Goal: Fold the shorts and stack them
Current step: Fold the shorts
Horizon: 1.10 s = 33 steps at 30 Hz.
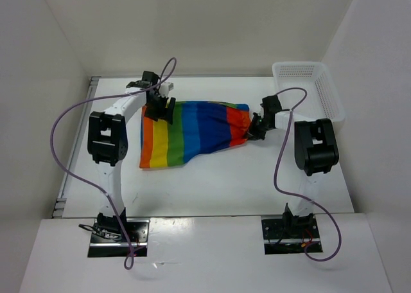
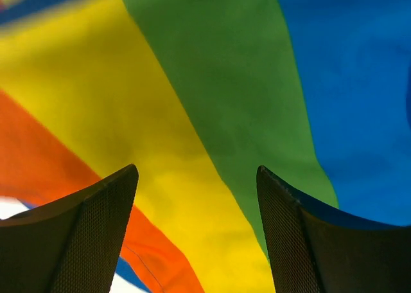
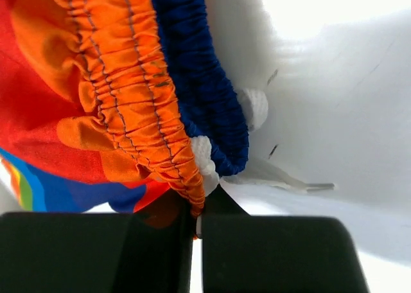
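The rainbow-striped shorts lie spread on the white table, waistband to the right. My left gripper hovers over their upper left part; in the left wrist view its jaws stand wide open above the yellow and green stripes, holding nothing. My right gripper is at the waistband end. In the right wrist view it is shut on the gathered orange waistband, with the blue band and white drawstring beside it.
A white mesh plastic basket stands at the back right corner. Purple cables loop from both arms over the table. White walls close in the table at the left, back and right.
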### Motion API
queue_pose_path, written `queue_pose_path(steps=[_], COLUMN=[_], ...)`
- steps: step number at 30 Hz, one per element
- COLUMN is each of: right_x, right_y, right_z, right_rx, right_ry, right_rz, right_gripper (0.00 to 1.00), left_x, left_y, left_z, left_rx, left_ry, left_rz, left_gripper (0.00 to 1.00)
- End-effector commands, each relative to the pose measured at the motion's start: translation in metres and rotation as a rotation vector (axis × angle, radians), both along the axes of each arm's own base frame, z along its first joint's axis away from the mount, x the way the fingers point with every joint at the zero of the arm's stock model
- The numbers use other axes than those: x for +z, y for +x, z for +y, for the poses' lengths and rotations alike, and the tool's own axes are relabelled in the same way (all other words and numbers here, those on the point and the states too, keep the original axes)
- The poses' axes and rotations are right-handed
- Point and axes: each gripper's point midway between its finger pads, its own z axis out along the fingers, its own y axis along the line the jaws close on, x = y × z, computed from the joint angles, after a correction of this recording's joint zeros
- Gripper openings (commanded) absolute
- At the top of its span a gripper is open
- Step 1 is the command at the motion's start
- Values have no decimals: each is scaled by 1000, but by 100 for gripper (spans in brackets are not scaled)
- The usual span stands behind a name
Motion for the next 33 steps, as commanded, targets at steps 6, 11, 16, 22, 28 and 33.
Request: queue_pose_path(steps=[6, 11, 16, 22, 28, 33], right_x=[56, 105, 137, 169, 177, 156], right_y=[52, 60, 67, 78, 86, 74], right_z=[-35, -50, -76, -110, -122, -116], right_rx=[78, 95, 98, 126, 197, 229], right_ry=[-259, -362, -524, -755, -870, -834], right_rz=[-267, -393, -486, -577, -612, -577], right_gripper=[0, 0, 0, 0, 0, 0], left_x=[-26, -57, 13, 58, -13, -18], left_y=[50, 52, 61, 50, 29, 37], left_z=[-45, -53, -84, -69, -50, -55], left_rx=[-57, -74, -128, -109, -93, -100], left_ry=[111, 122, 8, -13, -19, -33], left_rz=[-113, -68, -184, -240, -57, -45], left_gripper=[85, 85, 85, 90, 91, 91])
